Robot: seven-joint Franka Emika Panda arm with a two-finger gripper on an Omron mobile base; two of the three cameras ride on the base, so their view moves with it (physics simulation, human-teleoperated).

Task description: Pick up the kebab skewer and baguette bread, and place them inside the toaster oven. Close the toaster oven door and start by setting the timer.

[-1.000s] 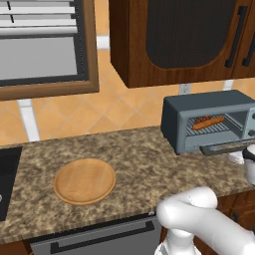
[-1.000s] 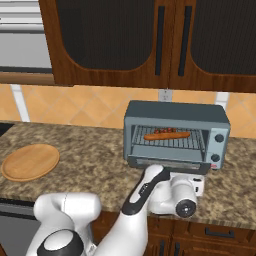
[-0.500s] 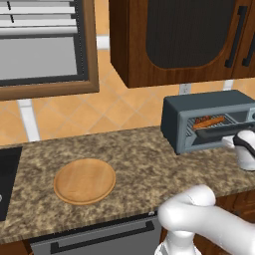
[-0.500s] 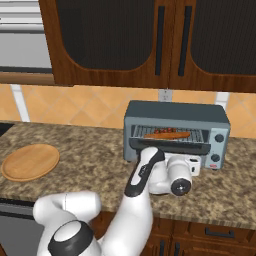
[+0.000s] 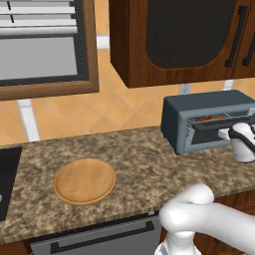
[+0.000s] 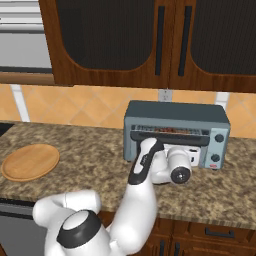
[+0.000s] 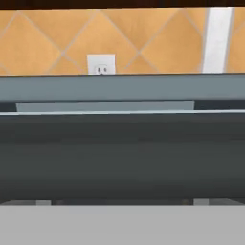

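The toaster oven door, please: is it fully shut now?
Not quite. The toaster oven door stands nearly raised, leaving a gap where food shows inside the toaster oven.

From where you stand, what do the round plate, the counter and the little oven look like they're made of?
The round plate looks wooden: matte tan with a faint grain and a raised rim. The counter looks like polished speckled stone, probably granite, mottled brown and grey. The oven looks like painted metal, a smooth grey-blue shell, with a dark door, seemingly glass.
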